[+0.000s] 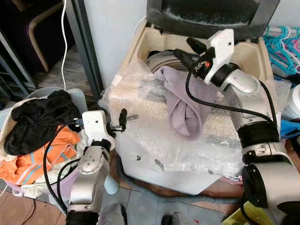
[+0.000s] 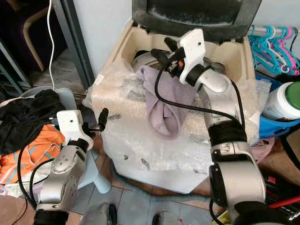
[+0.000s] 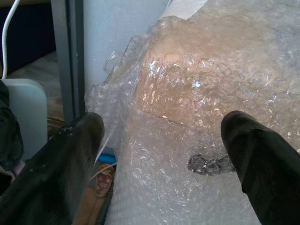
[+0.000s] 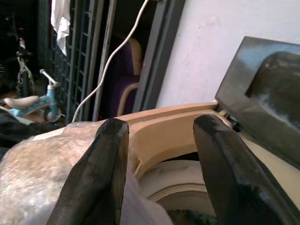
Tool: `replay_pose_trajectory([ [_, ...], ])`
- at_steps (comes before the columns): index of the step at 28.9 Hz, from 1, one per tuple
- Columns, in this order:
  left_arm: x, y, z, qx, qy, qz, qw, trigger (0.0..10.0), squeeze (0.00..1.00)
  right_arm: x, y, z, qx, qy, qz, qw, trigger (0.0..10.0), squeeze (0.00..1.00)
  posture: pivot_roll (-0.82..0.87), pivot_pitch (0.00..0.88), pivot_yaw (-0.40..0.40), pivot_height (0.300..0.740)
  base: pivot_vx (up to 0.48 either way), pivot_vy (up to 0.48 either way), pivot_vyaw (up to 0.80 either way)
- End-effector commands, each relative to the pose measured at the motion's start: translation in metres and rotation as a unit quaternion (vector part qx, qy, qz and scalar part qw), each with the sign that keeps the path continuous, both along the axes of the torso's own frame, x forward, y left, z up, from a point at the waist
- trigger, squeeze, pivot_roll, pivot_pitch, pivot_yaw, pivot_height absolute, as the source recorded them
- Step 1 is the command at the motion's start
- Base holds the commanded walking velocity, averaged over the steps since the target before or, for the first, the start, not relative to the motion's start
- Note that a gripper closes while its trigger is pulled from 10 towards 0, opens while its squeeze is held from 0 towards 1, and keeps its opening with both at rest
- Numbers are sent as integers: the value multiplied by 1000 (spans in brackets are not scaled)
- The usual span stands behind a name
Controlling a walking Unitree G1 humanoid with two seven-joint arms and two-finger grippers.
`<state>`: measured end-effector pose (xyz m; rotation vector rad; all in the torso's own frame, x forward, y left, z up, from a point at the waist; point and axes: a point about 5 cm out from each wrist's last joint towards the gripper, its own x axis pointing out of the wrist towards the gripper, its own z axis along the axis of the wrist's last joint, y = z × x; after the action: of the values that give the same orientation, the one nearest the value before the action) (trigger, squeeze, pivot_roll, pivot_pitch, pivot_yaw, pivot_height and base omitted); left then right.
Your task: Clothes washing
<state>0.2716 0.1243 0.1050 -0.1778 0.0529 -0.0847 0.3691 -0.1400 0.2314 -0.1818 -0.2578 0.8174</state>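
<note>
Loading is judged barely begun. At the far left a basket (image 1: 77, 96) is seen piled with laundry: a black garment (image 1: 40, 119) is draped on top, with orange cloth (image 1: 28, 164) and paler pieces beneath it. None of that pile has been shifted to the washer, so most of the work is judged to be left.

The left gripper (image 1: 123, 119) is held just beside the basket, near the washer's wrapped front corner. Its jaws are parted and nothing is held between them; in the left wrist view bubble wrap (image 3: 201, 93) is seen between the two fingers (image 3: 56, 173).

The washer (image 1: 140, 44) is a beige top-loader with its dark lid (image 1: 211, 14) raised. Its top and front are covered in bubble wrap. One mauve garment (image 1: 185, 105) is draped over the front rim: its upper end reaches the mouth of the drum (image 1: 161, 58), while the folded bulk hangs down outside over the wrap. It looks soft, limp and creased. It is judged half in, and a push or lift is still needed to drop it inside.

The right gripper (image 1: 187, 49) is held over the drum opening, just above the garment's upper end. Its jaws are spread and grip nothing. Coloured hangers (image 1: 283, 40) are seen at the far right.
</note>
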Motion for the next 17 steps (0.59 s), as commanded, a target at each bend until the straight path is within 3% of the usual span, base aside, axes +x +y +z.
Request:
replay_pose_trajectory([
  [1, 0, -3, 1, 2, 0, -7, 1000, 10000, 0, -15, 3, 12, -29, -7, 84, 996, 10000, 1000, 28, 59, -16, 740, 0, 0, 0],
  [4, 1, -2, 1, 2, 0, -7, 1000, 10000, 0, -20, -4, -4, -96, 5, 95, 991, 10000, 1000, 28, 62, -17, 740, 0, 0, 0],
  [5, 1, -2, 1, 2, 0, -7, 1000, 10000, 0, -20, -4, -4, -96, 5, 95, 991, 10000, 1000, 28, 62, -17, 740, 0, 0, 0],
  [7, 1, -2, 2, 3, 0, -7, 1000, 10000, 0, -16, -17, -15, -146, 19, 63, 987, 10000, 1000, 29, 64, -18, 740, 0, 0, 0],
  [11, 1, -2, 2, 4, -1, -6, 1000, 10000, 0, -15, -24, -18, -169, 34, 59, 983, 10000, 1000, 35, 65, -18, 740, 0, 0, 0],
  [12, 1, -2, 2, 4, -1, -6, 1000, 10000, 0, -14, -28, -21, -186, 41, 50, 980, 10000, 1000, 35, 65, -18, 740, 0, 0, 0],
  [13, 0, -2, 2, 5, 0, -6, 1000, 10000, 0, -11, -37, -30, -237, 53, 22, 970, 10000, 1000, 37, 64, -19, 740, 0, 0, 0],
  [15, 0, -2, 2, 5, 0, -6, 1000, 10000, 0, -10, -41, -33, -256, 55, 11, 965, 10000, 1000, 37, 64, -19, 740, 0, 0, 0],
  [16, 0, -2, 1, 6, 0, -6, 1000, 10000, 0, -4, -50, -37, -289, 47, -38, 956, 10000, 1000, 40, 64, -20, 740, 0, 0, 0],
  [17, 0, -2, 1, 6, 0, -5, 1000, 10000, 0, -2, -52, -38, -295, 44, -49, 953, 10000, 1000, 40, 64, -20, 740, 0, 0, 0],
])
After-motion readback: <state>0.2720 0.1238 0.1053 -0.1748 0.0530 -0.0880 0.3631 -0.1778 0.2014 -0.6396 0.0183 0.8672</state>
